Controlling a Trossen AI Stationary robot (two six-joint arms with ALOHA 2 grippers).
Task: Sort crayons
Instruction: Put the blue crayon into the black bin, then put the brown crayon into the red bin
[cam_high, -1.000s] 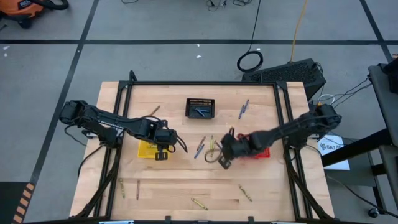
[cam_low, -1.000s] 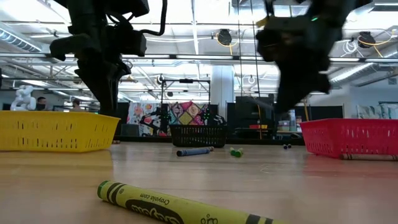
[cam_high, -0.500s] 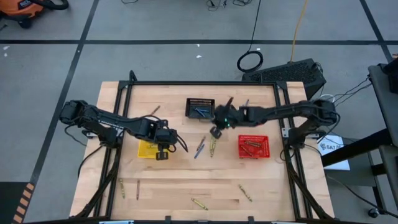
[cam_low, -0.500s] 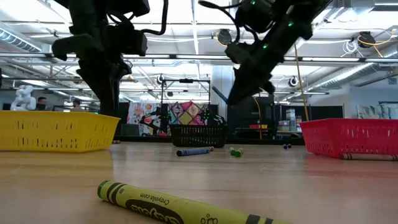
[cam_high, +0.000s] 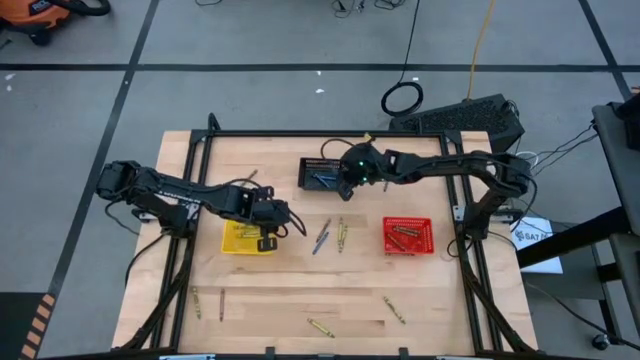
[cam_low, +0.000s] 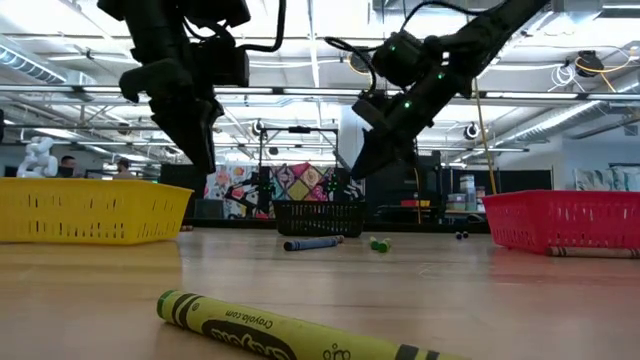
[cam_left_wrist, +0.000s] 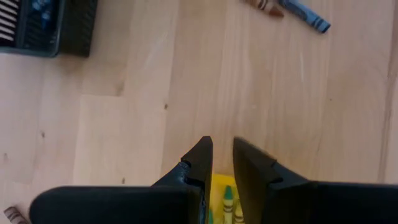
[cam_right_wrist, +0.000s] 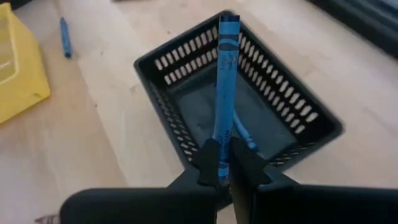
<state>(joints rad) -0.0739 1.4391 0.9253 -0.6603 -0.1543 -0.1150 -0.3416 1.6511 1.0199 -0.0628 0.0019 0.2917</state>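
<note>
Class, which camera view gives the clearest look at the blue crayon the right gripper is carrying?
The right wrist view: the blue crayon stands out from the right gripper, pinched at its lower end, over the black basket. The high view shows only the gripper by that basket; the low view shows the arm as a dark shape; the left wrist view misses it.

Bare wood lies open between the yellow basket (cam_high: 240, 238) at nine o'clock and red basket (cam_high: 407, 237) at three, barred only by four crayons (cam_high: 331, 236) at centre; black basket (cam_high: 322, 174) blocks twelve.
</note>
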